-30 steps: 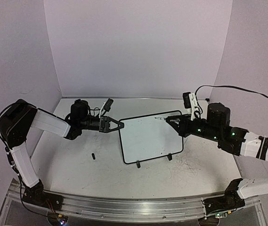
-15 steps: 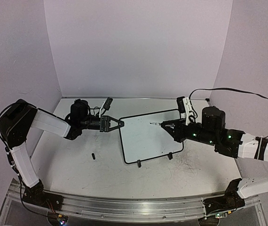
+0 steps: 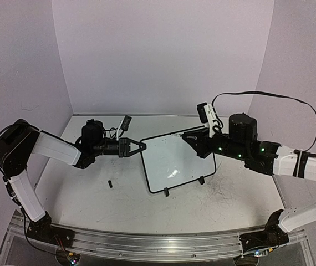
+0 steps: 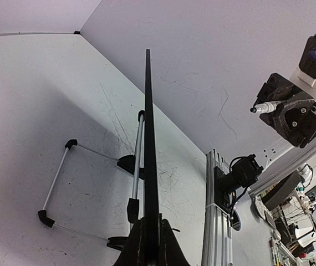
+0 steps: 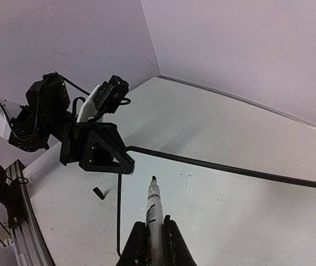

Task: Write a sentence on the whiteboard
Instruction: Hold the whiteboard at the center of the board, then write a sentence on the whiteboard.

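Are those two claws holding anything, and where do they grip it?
The left claw pinches the whiteboard by the edge of its frame; the right claw grips a marker by its barrel.

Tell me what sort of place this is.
Probably a robotics lab test cell: a scuffed table boxed in by plain walls, a left arm and right arm on an aluminium rail, and what looks like a cluttered bench beyond the table edge.
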{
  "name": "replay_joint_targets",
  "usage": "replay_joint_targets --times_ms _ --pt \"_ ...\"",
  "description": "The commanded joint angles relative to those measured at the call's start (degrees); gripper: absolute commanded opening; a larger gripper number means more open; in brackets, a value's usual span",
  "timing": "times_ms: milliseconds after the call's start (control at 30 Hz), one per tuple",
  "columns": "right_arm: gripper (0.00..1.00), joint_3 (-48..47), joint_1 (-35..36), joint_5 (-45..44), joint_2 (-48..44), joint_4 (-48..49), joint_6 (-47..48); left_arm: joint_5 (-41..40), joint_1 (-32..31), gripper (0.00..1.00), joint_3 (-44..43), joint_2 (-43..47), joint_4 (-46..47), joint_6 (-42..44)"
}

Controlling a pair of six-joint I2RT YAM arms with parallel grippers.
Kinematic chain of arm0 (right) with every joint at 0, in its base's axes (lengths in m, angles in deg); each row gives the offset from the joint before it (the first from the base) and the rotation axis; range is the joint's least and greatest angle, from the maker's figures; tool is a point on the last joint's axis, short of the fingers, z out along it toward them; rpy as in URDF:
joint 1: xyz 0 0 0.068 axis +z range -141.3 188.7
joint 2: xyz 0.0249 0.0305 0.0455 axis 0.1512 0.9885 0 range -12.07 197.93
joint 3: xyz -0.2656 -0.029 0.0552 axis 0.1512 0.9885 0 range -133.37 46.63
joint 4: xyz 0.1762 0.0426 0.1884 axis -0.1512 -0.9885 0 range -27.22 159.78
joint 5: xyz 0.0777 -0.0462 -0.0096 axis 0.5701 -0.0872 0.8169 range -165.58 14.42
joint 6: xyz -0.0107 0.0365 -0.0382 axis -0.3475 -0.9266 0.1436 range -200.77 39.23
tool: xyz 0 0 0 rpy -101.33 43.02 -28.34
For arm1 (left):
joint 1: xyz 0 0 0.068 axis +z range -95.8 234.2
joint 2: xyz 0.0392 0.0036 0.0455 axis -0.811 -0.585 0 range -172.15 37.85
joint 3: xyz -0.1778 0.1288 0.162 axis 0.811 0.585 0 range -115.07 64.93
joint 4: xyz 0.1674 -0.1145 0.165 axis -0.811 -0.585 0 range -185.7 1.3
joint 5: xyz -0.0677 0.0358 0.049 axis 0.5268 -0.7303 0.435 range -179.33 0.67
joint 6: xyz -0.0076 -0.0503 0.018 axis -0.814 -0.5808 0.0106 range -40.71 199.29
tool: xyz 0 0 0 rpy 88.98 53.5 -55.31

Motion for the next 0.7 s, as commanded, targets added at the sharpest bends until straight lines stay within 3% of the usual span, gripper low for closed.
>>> replay_joint_targets --times_ms 0,433,667 --pt "0.00 -2.17 2.60 -1.17 1.83 3.64 6.53 0.28 -0.37 0.00 -0.08 1.51 -0.04 -3.37" --pt "0.00 2.16 11.52 -15.86 6.87 10.95 15.11 0.37 -0.37 0.00 -0.49 0.83 -1.43 -1.81" --pt "0.00 4.19 12.60 -20.27 7.30 12.10 13.86 1.06 -0.39 0.00 -1.40 0.32 -2.34 -1.40"
